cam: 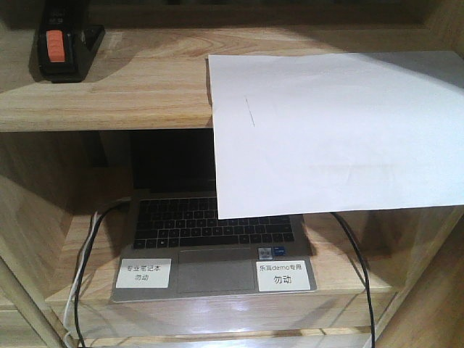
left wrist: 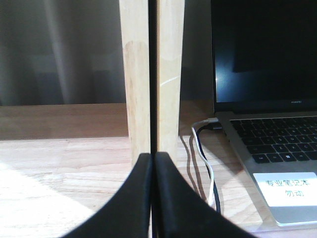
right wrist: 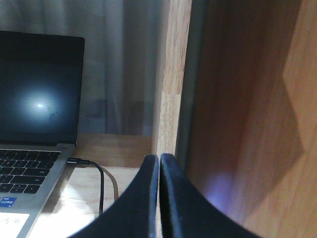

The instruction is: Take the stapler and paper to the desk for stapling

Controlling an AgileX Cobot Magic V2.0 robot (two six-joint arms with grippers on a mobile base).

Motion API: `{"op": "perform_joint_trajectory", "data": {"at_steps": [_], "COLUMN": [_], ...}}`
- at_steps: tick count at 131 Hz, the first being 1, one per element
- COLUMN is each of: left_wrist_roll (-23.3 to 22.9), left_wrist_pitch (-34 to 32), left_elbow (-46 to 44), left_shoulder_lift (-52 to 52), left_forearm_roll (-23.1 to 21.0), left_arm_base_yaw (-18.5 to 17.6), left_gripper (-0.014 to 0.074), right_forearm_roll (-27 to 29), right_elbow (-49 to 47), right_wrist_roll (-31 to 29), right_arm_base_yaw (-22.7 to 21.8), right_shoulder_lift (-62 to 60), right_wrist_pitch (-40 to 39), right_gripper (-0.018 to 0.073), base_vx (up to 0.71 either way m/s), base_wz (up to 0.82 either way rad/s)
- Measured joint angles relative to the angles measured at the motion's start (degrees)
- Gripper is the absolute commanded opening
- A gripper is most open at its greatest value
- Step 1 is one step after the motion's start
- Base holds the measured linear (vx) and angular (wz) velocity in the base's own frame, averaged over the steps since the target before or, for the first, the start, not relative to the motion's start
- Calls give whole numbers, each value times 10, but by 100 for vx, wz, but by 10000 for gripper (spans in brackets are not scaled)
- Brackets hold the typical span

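Note:
The black stapler [cam: 61, 47] with its orange-red tab lies at the far left of the upper shelf [cam: 130, 87] in the front view. The white paper [cam: 333, 130] rests on the same shelf to the right, and its front half hangs over the shelf edge. Neither gripper shows in the front view. In the left wrist view my left gripper [left wrist: 153, 154] is shut and empty, facing a light-wood upright [left wrist: 151, 74]. My right gripper [right wrist: 159, 156] is likewise shut on nothing, in front of another upright [right wrist: 171, 74]. The desk is out of view.
An open laptop [cam: 210, 239] with white labels sits on the lower shelf under the paper. Black and white cables [left wrist: 205, 158] run down its left side, and a black cable [right wrist: 99, 178] leaves its right side. A brown wooden panel [right wrist: 247, 124] stands close on the right.

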Motion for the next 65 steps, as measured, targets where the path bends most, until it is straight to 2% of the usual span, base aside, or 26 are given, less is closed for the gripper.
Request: {"op": "perform_joint_trajectory", "data": {"at_steps": [20,39,54,56,65], "left_wrist_roll": [0,0,0,0,0], "left_wrist_pitch": [-21,-76,-169,-201,-262], "left_elbow": [0,0,0,0,0], "left_shoulder_lift": [0,0,0,0,0], "left_forearm_roll": [0,0,0,0,0], "left_arm_base_yaw": [0,0,0,0,0], "left_gripper": [-6,-6,-6,-6,-6], "right_forearm_roll": [0,0,0,0,1], "right_elbow": [0,0,0,0,0], "right_wrist_roll": [0,0,0,0,0], "right_arm_base_yaw": [0,0,0,0,0], "right_shoulder_lift": [0,0,0,0,0], "right_wrist_pitch": [-1,-27,-88,-106,-156], "right_gripper": [-10,-10,-10,-10,-10], "base_vx": [0,0,0,0,0], "base_wz": [0,0,0,0,0]}}
